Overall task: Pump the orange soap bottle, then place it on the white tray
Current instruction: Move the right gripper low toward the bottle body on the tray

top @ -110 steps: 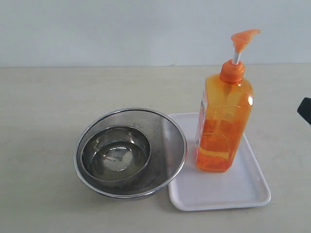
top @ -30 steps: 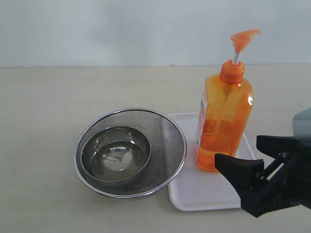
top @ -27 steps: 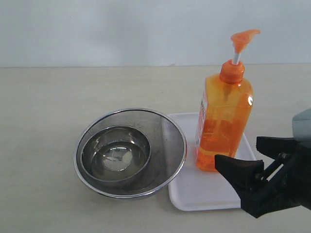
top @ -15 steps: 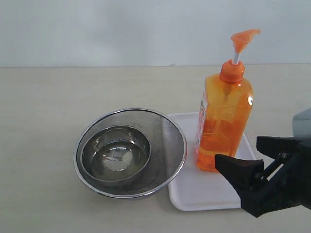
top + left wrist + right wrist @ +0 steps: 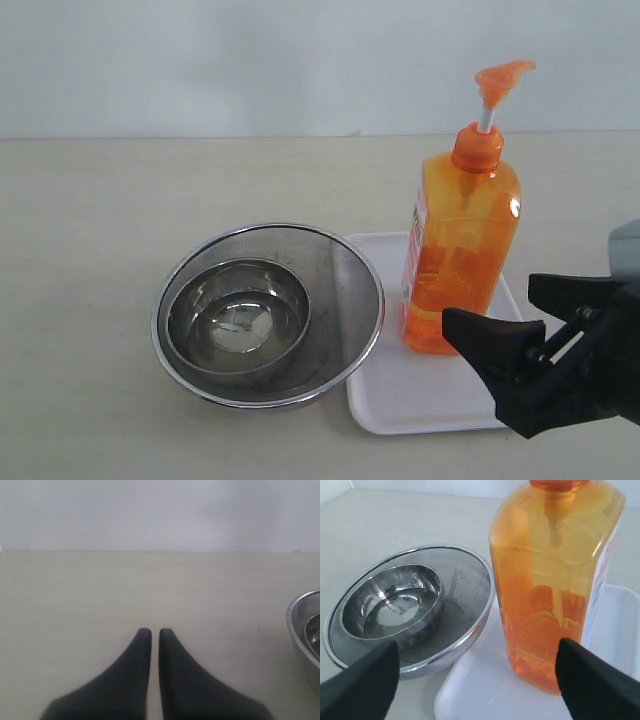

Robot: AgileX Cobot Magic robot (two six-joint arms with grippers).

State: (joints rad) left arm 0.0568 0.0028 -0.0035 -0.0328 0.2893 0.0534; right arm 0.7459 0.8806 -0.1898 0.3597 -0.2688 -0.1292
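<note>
The orange soap bottle [image 5: 462, 245] stands upright on the white tray [image 5: 420, 395], its pump head [image 5: 500, 78] raised on the white stem. In the right wrist view the bottle [image 5: 555, 575] fills the middle, standing on the tray [image 5: 485, 690]. My right gripper [image 5: 520, 315] is open at the lower right, its black fingers spread wide just in front of the bottle and not touching it; in its own view the right gripper [image 5: 477, 652] has nothing between its fingers. My left gripper [image 5: 151, 632] is shut over bare table, out of the exterior view.
A steel mesh bowl [image 5: 268, 312] with a smaller steel bowl [image 5: 238, 318] inside sits right beside the tray's left edge. Its rim [image 5: 305, 625] shows in the left wrist view. Pale table surface stretches to the left and behind.
My right gripper came into view at the lower right and now stands open in front of the bottle, shifting only slightly in the last second. Bottle, tray and bowls have not moved.
</note>
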